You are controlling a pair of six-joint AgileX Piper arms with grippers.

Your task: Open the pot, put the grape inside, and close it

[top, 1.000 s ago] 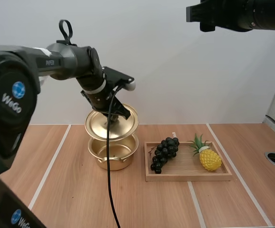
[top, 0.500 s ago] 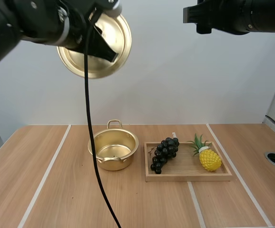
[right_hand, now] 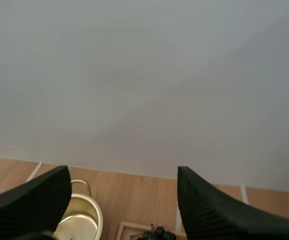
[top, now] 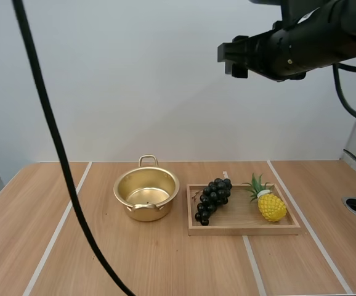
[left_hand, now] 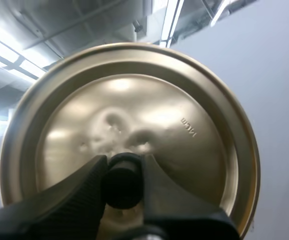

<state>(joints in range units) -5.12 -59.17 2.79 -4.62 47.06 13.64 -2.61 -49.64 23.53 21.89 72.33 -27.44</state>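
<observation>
Gold lid (left_hand: 184,100) pinched in left hand (left_hand: 123,166); right hand (right_hand: 123,173) spread, well clear above the tray.

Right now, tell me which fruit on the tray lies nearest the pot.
The grapes: the dark bunch at the end of the tray beside the pot. The yellow pineapple lies at the tray's far end.

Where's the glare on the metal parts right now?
Left wrist view: broad bright patches smeared across the lid, strongest near its dented middle. High view: one pale sheen inside the pot, with its outer wall evenly lit.
</observation>
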